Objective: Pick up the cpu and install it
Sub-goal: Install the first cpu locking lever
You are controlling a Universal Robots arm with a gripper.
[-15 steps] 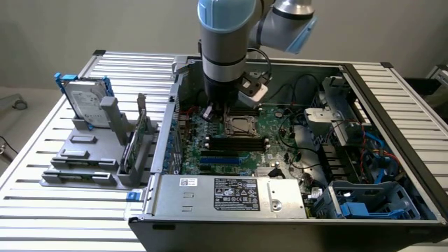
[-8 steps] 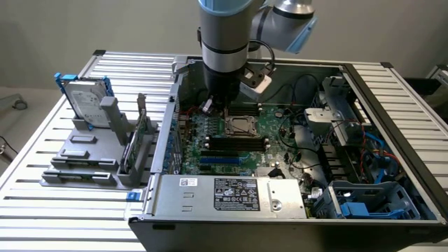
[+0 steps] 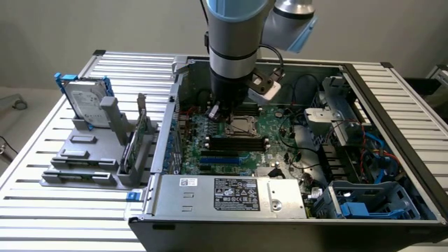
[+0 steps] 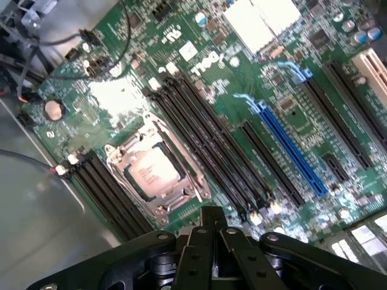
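The cpu [image 4: 152, 171] sits in the socket frame [image 4: 158, 175] on the motherboard [image 4: 199, 90]. Just beside it, the gripper [image 4: 211, 219] hangs with fingers closed on nothing, arm [image 3: 234, 47] upright inside the computer case [image 3: 392, 157].

A: Exterior view's evenly lit for you, soft overhead light, no hard shadows on the slatted table [image 3: 56, 210]. Arm [image 3: 234, 42] throws a dim patch onto the motherboard [image 3: 280, 142] just under it.

B: And wrist view?

A: Brighter but rougher. You've got glare blowing out the white block [image 4: 260, 21] and a hot patch on the green board [image 4: 112, 96]. Cpu [image 4: 154, 172] lid catches a mild sheen, markings still faint.

B: Focus?

A: Board's slightly soft w/ some blur all over. Gripper [image 4: 211, 217] close to lens, dark, out of focus. Grey case wall [image 4: 36, 223] looks washed, hazy.
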